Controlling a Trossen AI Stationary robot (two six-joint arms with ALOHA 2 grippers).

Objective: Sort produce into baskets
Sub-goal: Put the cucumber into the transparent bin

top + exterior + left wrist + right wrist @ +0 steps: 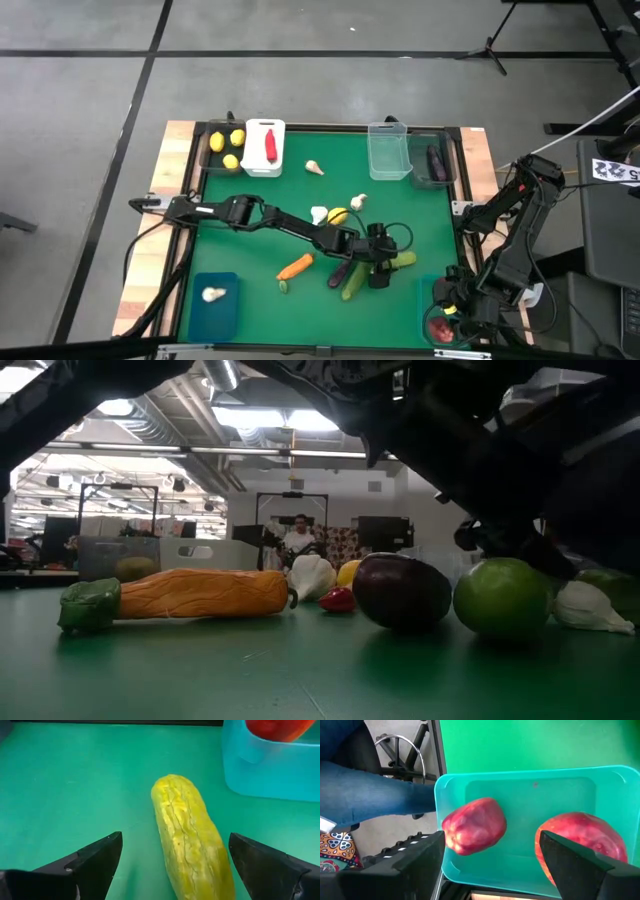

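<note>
Around your left gripper (381, 268): cucumber (192, 837) lies between its open fingers, eggplant (340, 273) and another cucumber crowd one side, teal bin (270, 765) stands near. Surface (260, 210) mid-left offers free passage.

1. The high view is evenly lit from overhead; the green table mat (250, 220) shows only soft, short shadows
2. The low view is backlit: ceiling lights (115, 407) glare, the arms above are near-black silhouettes
3. The cucumber (192, 837) is sharp in the left wrist view, its fingers dark
4. The teal bin (530, 790) is bright and clear
</note>
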